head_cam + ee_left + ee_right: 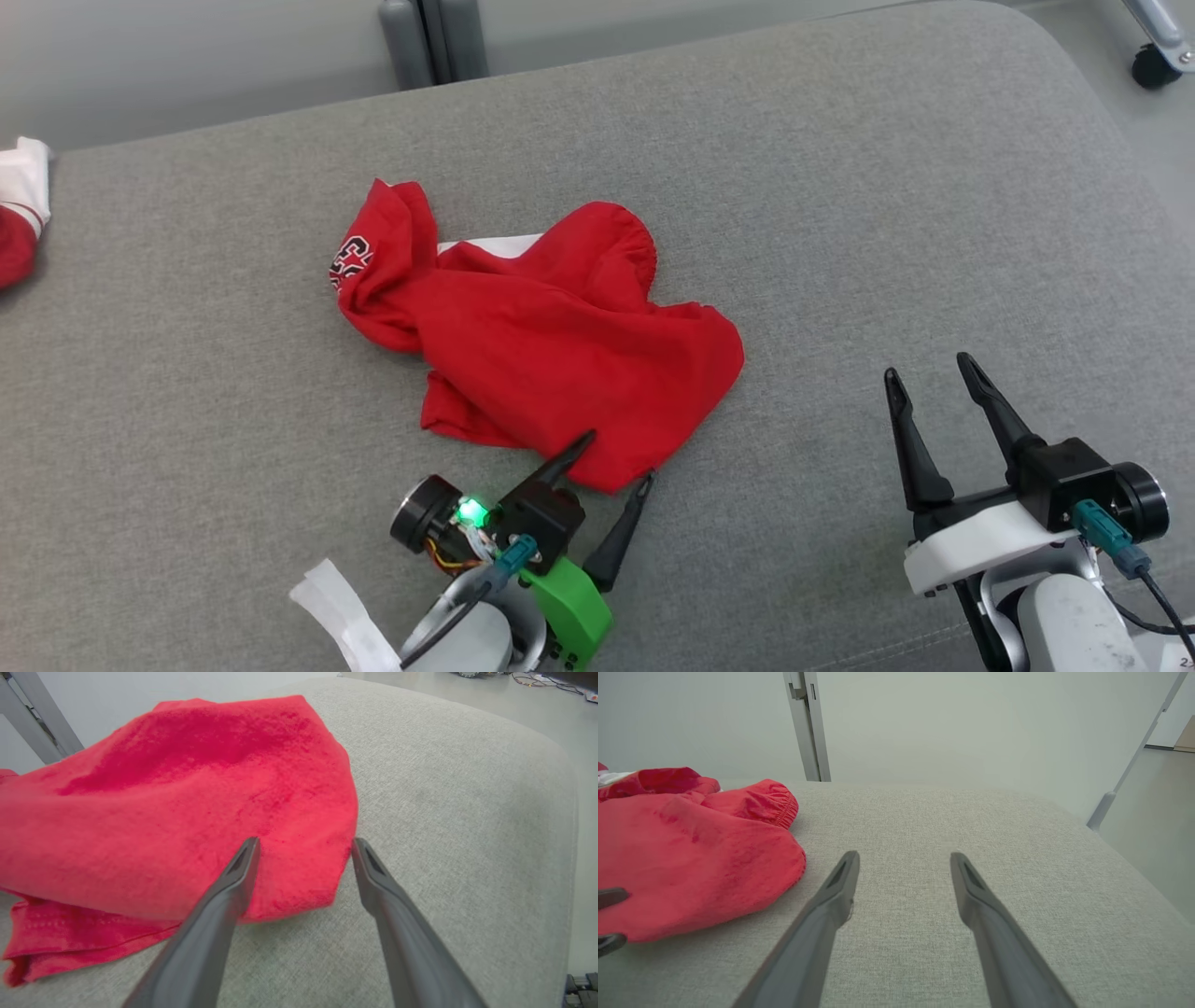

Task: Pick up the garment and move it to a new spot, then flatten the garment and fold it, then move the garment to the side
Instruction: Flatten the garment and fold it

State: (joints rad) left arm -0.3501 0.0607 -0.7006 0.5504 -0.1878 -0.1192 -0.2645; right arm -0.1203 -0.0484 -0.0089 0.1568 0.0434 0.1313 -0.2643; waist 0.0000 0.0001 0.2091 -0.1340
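Observation:
A crumpled red garment [551, 345] with white lettering on one fold lies in the middle of the grey cushion [840, 233]. My left gripper [618, 457] is open at the garment's near corner, one finger over the cloth and the other just off its edge. The left wrist view has the red garment [187, 798] spreading up and left from between the fingers of the left gripper [303, 847]. My right gripper [929, 371] stands open over bare cushion to the right, apart from the cloth. In the right wrist view the garment [691, 854] sits left of the right gripper [903, 858].
A second red and white cloth [21, 215] lies at the cushion's far left edge. A grey post [434, 37] rises behind the cushion and a caster wheel [1156, 65] stands at the top right. The cushion's right edge drops to the floor [1153, 849].

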